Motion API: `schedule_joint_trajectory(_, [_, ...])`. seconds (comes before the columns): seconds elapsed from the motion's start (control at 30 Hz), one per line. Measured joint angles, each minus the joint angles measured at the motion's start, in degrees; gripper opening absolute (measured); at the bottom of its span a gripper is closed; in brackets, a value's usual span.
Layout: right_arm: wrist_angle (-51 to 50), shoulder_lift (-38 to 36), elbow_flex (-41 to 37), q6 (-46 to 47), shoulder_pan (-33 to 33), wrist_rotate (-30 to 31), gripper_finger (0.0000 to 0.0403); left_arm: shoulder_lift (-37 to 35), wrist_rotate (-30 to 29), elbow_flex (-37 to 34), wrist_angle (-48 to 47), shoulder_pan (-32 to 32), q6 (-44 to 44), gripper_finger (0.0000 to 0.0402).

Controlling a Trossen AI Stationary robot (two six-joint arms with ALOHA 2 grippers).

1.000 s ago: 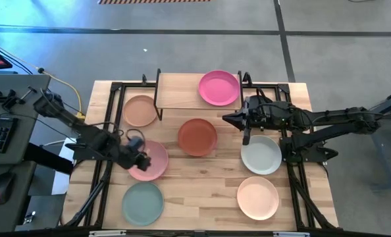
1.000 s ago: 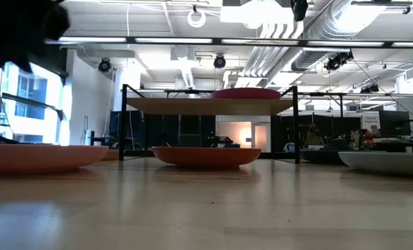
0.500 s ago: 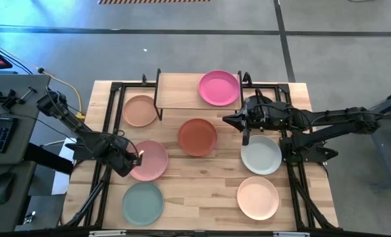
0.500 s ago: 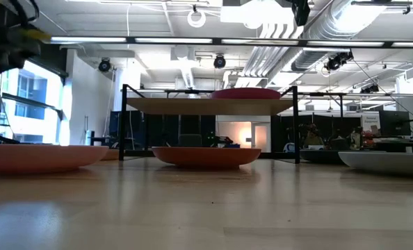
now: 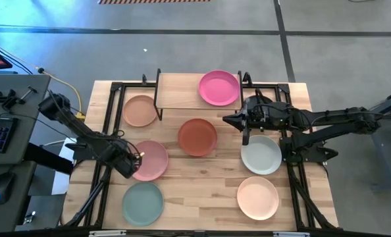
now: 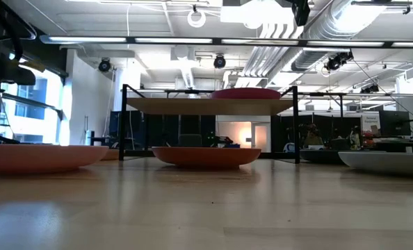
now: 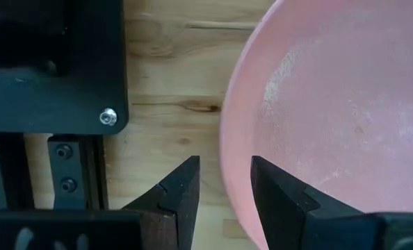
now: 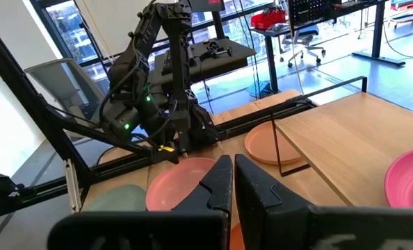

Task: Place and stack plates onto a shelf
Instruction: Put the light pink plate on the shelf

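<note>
At lower left, left gripper [image 5: 131,162], jaws slightly spread, is straddling pink plate's [image 5: 153,160] rim; a shallow pinch could slip.

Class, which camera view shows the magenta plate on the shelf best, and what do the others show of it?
The high view: the whole magenta plate lies on the shelf, at its right end. The low view gives only its edge above the shelf top, the right wrist view a cropped part, and the left wrist view none.

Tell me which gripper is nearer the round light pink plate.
Left. The left gripper is at the round light pink plate's edge, fingers straddling its rim; the right gripper hangs beyond the terracotta plate.
</note>
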Motion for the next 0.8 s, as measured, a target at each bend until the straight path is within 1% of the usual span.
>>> schedule_joint_trajectory(0.1, [0.0, 0.0, 0.0, 0.0, 0.0, 0.0, 0.0000, 0.6, 0.1, -0.7, 1.5, 0.0, -0.2, 0.0117])
schedule_joint_trajectory(0.27, [0.0, 0.0, 0.0, 0.0, 0.0, 0.0, 0.0000, 0.7, 0.1, -5.1, 11.7, 0.0, -0.2, 0.0117])
schedule_joint_trajectory(0.37, [0.0, 0.0, 0.0, 0.0, 0.0, 0.0, 0.0000, 0.7, 0.2, -6.9, 15.3, 0.2, -0.2, 0.0117])
schedule_joint_trajectory(0.67, [0.0, 0.0, 0.0, 0.0, 0.0, 0.0, 0.0000, 0.7, 0.2, -6.9, 16.0, 0.6, 0.3, 0.0113])
schedule_joint_trajectory(0.73, [0.0, 0.0, 0.0, 0.0, 0.0, 0.0, 0.0000, 0.2, 0.2, -6.9, 16.0, 0.6, 0.5, 0.0100])
schedule_joint_trajectory(0.8, [0.0, 0.0, 0.0, 0.0, 0.0, 0.0, 0.0000, -0.6, 0.2, -6.9, 16.0, 0.6, 0.9, 0.0078])
